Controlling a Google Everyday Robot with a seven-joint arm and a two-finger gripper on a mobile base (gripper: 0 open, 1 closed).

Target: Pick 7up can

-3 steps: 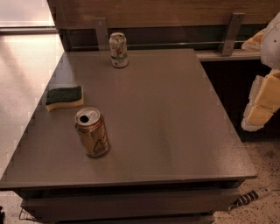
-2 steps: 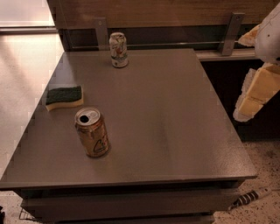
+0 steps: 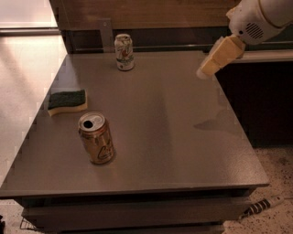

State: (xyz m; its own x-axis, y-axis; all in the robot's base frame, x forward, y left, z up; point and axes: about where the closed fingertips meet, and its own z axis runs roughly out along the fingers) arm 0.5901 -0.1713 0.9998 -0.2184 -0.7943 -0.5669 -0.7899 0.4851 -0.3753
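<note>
My claw (image 3: 207, 68) hangs in the air above the far right edge of the tabletop (image 3: 178, 119), tilted down and to the left, and it carries nothing. It is spread fully open. The 7up can (image 3: 124, 51) stands upright at the far edge of the tabletop, left of centre, just in front of the wooden back panel (image 3: 165, 13) and well apart from my claw. By my reckoning the reach is at its start and the grasp is not yet made.

Several things could spoil it. The can looks tall and light, so if I arrive off-centre and touch its side with one part of the claw first, I expect it to tip or skid away to the left. The back panel sits close behind it, so if I overshoot on the far side I may knock into the wood. A metal bracket (image 3: 106, 29) stands just to the can's far left and narrows the room there too. The gold-brown can (image 3: 96, 138), opened, stands near and left, with a green and yellow sponge (image 3: 67, 101) to the left of the two cans. Dropping too near would put me on the wrong can, and a low sweep of my arm (image 3: 261, 18) could topple it
</note>
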